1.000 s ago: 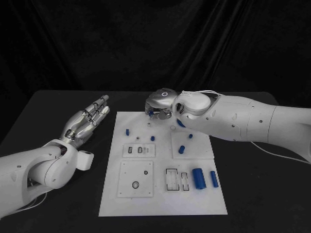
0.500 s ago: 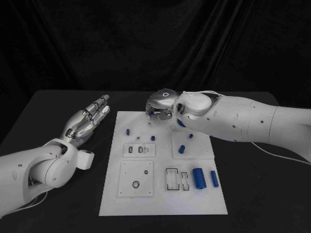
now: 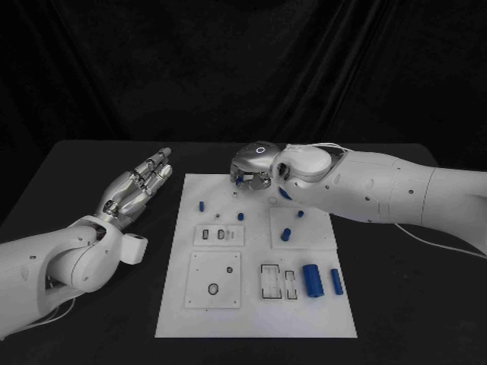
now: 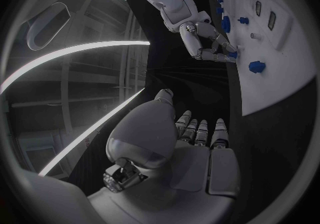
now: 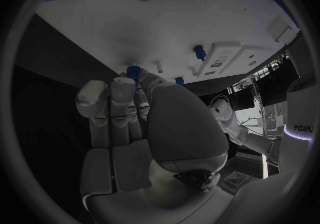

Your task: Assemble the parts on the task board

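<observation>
Task board [image 3: 255, 319] far corner hidden under right robot hand [image 3: 251, 166].

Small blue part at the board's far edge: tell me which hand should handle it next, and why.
Right. The right hand is already over the task board's far edge with its fingertips at the small blue part. The left hand is open, flat over the black table beside the board, with no part near it.
</observation>
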